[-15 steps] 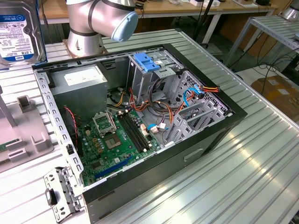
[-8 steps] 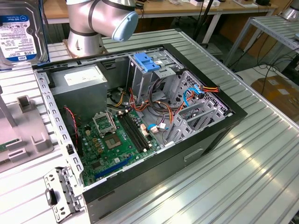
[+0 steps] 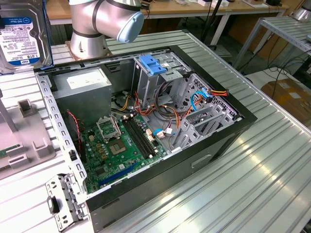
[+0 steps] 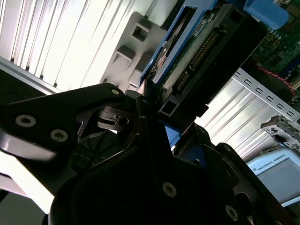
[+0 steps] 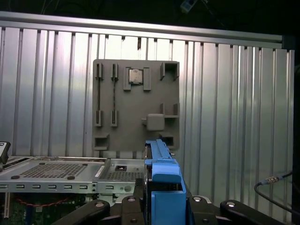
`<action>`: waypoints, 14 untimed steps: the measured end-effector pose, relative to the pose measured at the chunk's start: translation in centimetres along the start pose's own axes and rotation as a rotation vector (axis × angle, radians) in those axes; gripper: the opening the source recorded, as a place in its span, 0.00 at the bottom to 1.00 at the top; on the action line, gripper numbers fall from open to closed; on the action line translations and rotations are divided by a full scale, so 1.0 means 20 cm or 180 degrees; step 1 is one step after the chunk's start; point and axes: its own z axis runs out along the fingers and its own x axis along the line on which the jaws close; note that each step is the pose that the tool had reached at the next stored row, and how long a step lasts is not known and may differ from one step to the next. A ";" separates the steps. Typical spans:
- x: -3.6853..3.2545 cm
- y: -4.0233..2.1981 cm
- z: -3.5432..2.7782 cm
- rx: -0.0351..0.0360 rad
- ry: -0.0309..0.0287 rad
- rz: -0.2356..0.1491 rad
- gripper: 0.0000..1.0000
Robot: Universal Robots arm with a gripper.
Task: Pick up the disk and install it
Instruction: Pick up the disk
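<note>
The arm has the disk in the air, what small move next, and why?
Probably shift it toward the drive cage in the open case. The gripper is shut on the disk, which hangs above the grey holder, at the exterior view's left of the case.

disk (image 3: 22, 35): blue rails, white-blue label | tool (image 5: 164, 199): black | motherboard (image 3: 116, 145): green | table (image 3: 272, 160): ribbed silver
</note>
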 end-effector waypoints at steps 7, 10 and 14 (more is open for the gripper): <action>0.023 -0.009 -0.002 0.0000 0.0000 0.0000 0.37; 0.031 -0.012 -0.002 0.0000 0.0000 0.0000 0.37; 0.041 -0.018 -0.003 0.0000 0.0000 0.0000 0.37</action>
